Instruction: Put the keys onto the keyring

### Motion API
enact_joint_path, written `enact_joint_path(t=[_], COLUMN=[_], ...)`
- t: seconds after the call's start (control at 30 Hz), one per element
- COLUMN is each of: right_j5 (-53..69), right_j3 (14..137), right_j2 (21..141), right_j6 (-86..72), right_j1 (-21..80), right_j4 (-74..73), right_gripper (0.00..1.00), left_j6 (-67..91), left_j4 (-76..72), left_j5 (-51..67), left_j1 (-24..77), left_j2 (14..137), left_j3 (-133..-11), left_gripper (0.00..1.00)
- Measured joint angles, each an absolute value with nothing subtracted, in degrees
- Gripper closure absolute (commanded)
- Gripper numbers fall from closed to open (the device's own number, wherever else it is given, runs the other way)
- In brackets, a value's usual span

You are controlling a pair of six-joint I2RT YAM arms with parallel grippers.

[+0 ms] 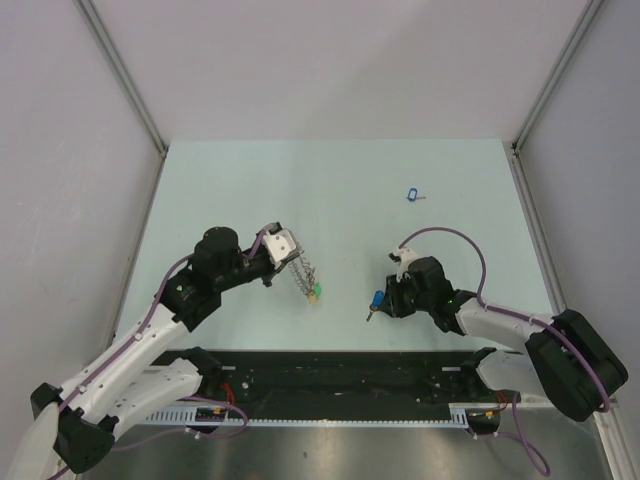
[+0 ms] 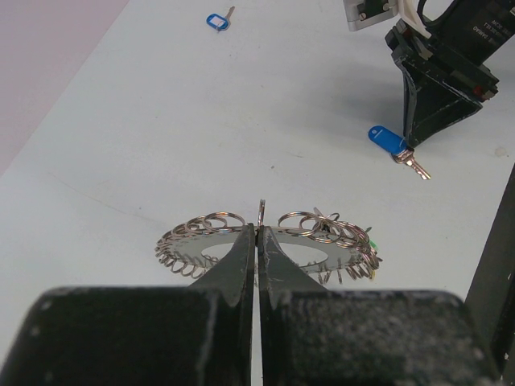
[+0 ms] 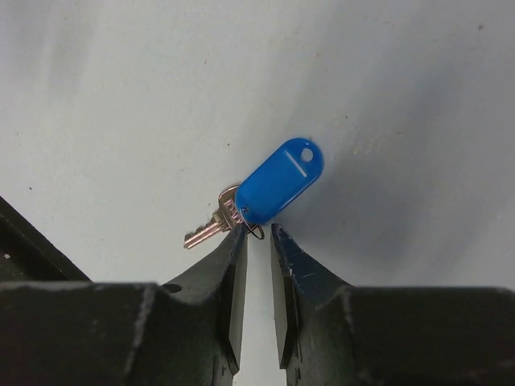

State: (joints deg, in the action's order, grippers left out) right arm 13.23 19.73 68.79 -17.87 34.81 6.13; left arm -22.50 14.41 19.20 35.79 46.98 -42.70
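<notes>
The keyring [image 2: 310, 244], a flat silver ring fringed with small split rings and a green tag, is pinched at its near rim by my shut left gripper [image 2: 258, 232] and held well above the table. In the top view the keyring [image 1: 308, 276] hangs below the left gripper [image 1: 296, 264]. One of the keys, with a blue tag [image 3: 282, 181], lies flat on the table. My right gripper [image 3: 257, 233] is low over it, its jaws narrow but apart, with the key's small wire loop between the fingertips. Another of the keys [image 1: 412, 195] lies toward the far side, right of centre.
The pale table [image 1: 330, 180] is bounded by white walls with metal corner posts. A black rail with cabling [image 1: 330, 375] runs along the near edge between the arm bases. In the left wrist view the right arm [image 2: 438, 72] stands over the nearer blue-tagged key [image 2: 386, 138].
</notes>
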Motion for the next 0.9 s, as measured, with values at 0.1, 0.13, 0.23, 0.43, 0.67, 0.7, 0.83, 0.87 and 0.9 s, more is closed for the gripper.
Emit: enact_joint_path(t=[0.1,0.13,0.23,0.43,0.67,0.7,0.83,0.87,0.9], right_j5=[13.3,13.3,13.3,13.2,12.8,12.8,12.9,12.7,12.6], right_j3=[19.9,19.9,20.2,20.4,23.4,24.6,31.4,33.9,36.3], right_j2=[69.1,69.3,69.8,70.0,69.4,69.5,72.3,74.1,75.7], right_j6=[-17.7,-17.6,-17.3,-16.6,-15.9,-15.9,-15.5,-15.3,-14.8], right_j1=[34.9,35.0,35.3,36.3,36.8,36.8,37.0,37.2,37.6], right_j4=[6.3,6.3,6.3,6.1,0.4,-1.0,-6.8,-8.6,-10.6], right_gripper=[0.82,0.82,0.89,1.0,1.0,1.0,1.0,1.0,1.0], left_j6=[-22.5,-22.5,-22.5,-22.5,-22.5,-22.5,-22.5,-22.5,-22.5], left_j4=[14.4,14.4,14.4,14.4,14.4,14.4,14.4,14.4,14.4], left_j5=[19.2,19.2,19.2,19.2,19.2,19.2,19.2,19.2,19.2], left_j1=[35.8,35.8,35.8,35.8,35.8,35.8,35.8,35.8,35.8], left_j2=[47.0,47.0,47.0,47.0,47.0,47.0,47.0,47.0,47.0], left_j3=[-42.7,-42.7,-42.7,-42.7,-42.7,-42.7,-42.7,-42.7,-42.7], left_gripper=[1.0,1.0,1.0,1.0,1.0,1.0,1.0,1.0,1.0])
